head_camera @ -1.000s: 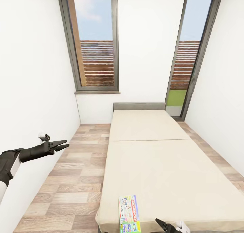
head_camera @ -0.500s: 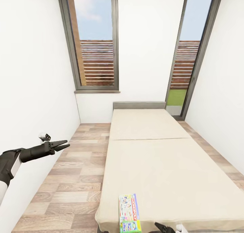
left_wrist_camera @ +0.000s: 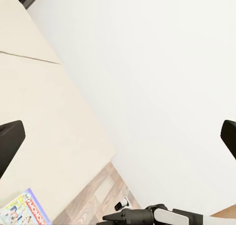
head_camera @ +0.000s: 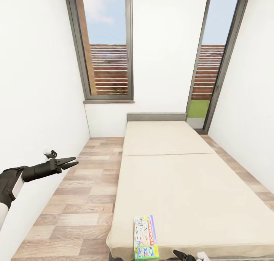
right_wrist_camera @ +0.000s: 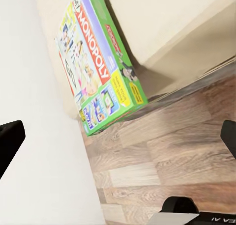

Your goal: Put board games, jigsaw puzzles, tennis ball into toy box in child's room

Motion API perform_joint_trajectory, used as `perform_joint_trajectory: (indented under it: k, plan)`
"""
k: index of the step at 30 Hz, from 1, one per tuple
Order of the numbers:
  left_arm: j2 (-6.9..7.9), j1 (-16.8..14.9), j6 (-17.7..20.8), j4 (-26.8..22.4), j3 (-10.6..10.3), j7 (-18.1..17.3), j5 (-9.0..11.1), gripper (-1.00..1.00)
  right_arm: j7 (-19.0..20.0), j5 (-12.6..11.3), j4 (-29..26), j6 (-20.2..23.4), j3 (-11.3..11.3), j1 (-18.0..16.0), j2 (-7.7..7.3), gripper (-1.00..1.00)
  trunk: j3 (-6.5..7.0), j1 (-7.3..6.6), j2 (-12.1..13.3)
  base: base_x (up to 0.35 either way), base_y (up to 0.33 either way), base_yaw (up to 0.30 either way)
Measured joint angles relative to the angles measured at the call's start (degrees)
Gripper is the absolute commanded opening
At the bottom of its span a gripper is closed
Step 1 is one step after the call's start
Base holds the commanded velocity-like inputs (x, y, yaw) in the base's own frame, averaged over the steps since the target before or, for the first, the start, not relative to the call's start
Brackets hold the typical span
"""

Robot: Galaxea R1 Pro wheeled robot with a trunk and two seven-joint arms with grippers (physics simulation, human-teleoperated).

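The child's room (head_camera: 167,63) takes up the head view: white walls, two tall dark-framed windows (head_camera: 107,44) and a wood-plank floor (head_camera: 80,200). The bed (head_camera: 182,185) runs lengthwise from the grey headboard (head_camera: 156,117) at the far wall down to the near edge of the view, its beige mattress otherwise bare.

One board game (head_camera: 145,237) is in sight, a pale multicoloured box with a green edge, lying flat on the mattress at the foot of the bed with its end at or just over the edge. The right wrist view shows the same board game (right_wrist_camera: 101,63) with its printed cover facing up.

The left gripper (head_camera: 71,163) is held out over the floor beside the left wall, well apart from the bed, its fingers spread wide open and holding nothing; in its own wrist view the fingers sit at the two edges of the picture. The right gripper (head_camera: 182,255) hangs just beside the game at the foot of the bed, its fingers spread apart in its wrist view and empty.

Judging from this, the bed's game is not yet picked up, so carrying it to the toy box on the surface remains.
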Motion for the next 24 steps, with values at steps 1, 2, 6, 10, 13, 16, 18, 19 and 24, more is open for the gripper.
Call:
perform_joint_trajectory:
  k: [1,2,6,10,13,16,18,19,24]
  plan:
    - [0.00,0.01,0.00,0.00,0.00,0.00,0.00,1.00,0.16,0.02,0.00,-0.01,0.00,-0.01,0.01,1.00,-0.18,0.22,-0.40,0.000,0.000,0.000]
    - [0.00,0.01,0.00,0.00,0.00,0.00,0.00,1.00,0.37,0.04,0.00,-0.01,0.02,-0.02,0.02,1.00,-0.36,0.44,-0.80,0.000,0.000,0.000]
    - [-0.02,-0.01,0.00,0.00,0.00,0.00,0.00,1.00,1.96,0.22,0.00,-0.06,0.07,-0.04,0.05,1.00,-1.08,1.32,-2.41,0.000,0.000,0.000]
    - [-0.06,-0.02,0.00,0.00,-0.01,0.00,0.00,1.00,3.93,0.39,-0.01,-0.10,0.13,-0.02,0.06,1.00,-1.80,2.20,-4.01,0.000,0.000,0.000]
    - [-0.08,-0.04,0.00,0.00,0.00,0.00,0.00,1.00,4.84,0.51,0.00,-0.12,0.14,-0.03,0.06,1.00,-2.34,2.86,-5.22,0.000,0.000,0.000]
    - [-0.10,-0.02,0.00,0.00,0.00,0.00,0.00,1.00,5.31,0.55,-0.01,-0.12,0.14,-0.01,0.06,1.00,-2.87,3.52,-6.42,0.000,0.000,0.000]
    - [-0.13,0.00,0.00,0.00,-0.03,0.00,0.00,1.00,5.49,0.56,-0.01,-0.09,0.14,-0.01,0.06,1.00,-3.23,3.95,-7.22,0.000,0.000,0.000]
    - [-0.14,0.01,0.00,0.00,-0.04,0.00,0.00,1.00,5.56,0.54,-0.01,-0.08,0.14,-0.01,0.06,1.00,-3.41,4.17,-7.62,0.000,0.000,0.000]
    - [-0.16,0.01,0.00,0.00,-0.04,0.00,0.00,1.00,5.74,0.42,-0.03,0.08,0.14,-0.08,0.06,1.00,-4.31,5.27,-9.63,0.000,0.000,0.000]
